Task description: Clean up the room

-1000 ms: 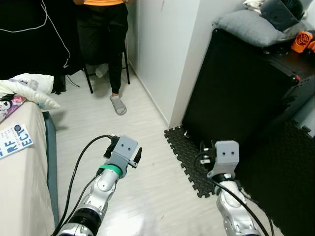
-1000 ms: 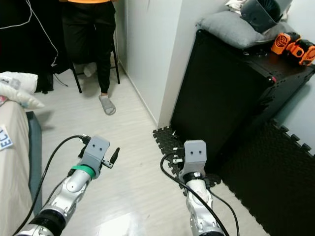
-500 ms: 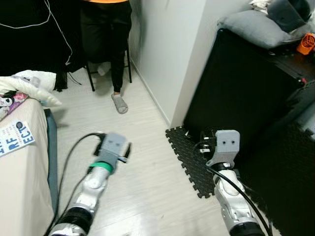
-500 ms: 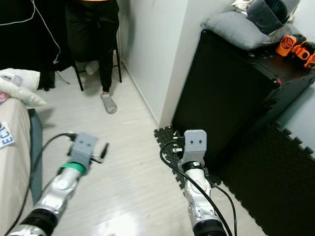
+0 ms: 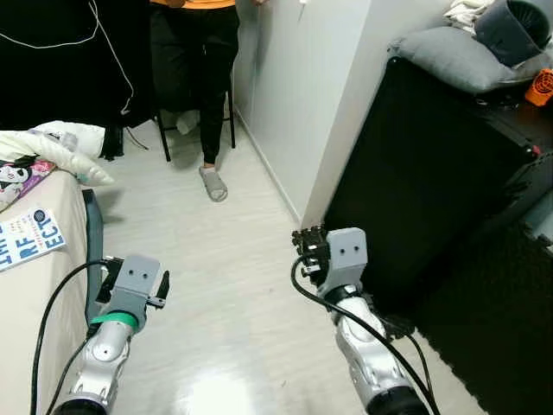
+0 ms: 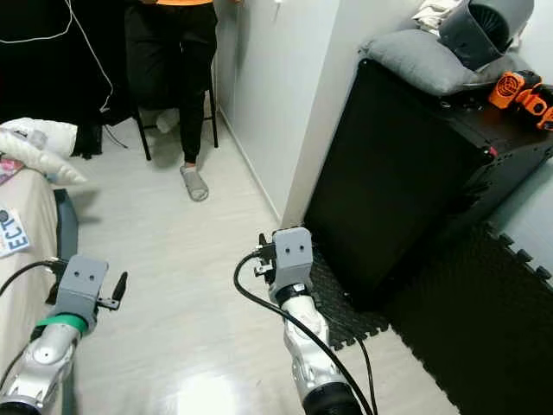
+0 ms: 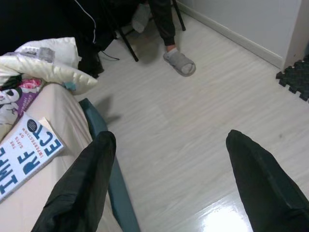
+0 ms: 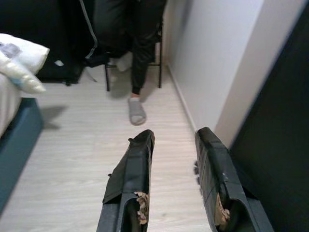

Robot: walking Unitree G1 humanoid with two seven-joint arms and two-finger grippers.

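Observation:
A book with blue lettering lies on the beige bed at my left, close to a white pillow and a printed purple cloth. My left gripper is open and holds nothing; it hangs over the pale wood floor right beside the bed's teal edge. My right gripper is open too, with nothing between its fingers. It hovers over the floor near the wall corner and points toward a grey slipper.
A person in black trousers stands by a chair at the far end of the aisle. A tall black cabinet at right carries a grey cushion and orange tools. Black foam mats cover the floor at its foot.
Both arms have swung to the left. The left gripper went from mid-floor to beside the bed. The right gripper left the mat's edge and now sits over bare floor.

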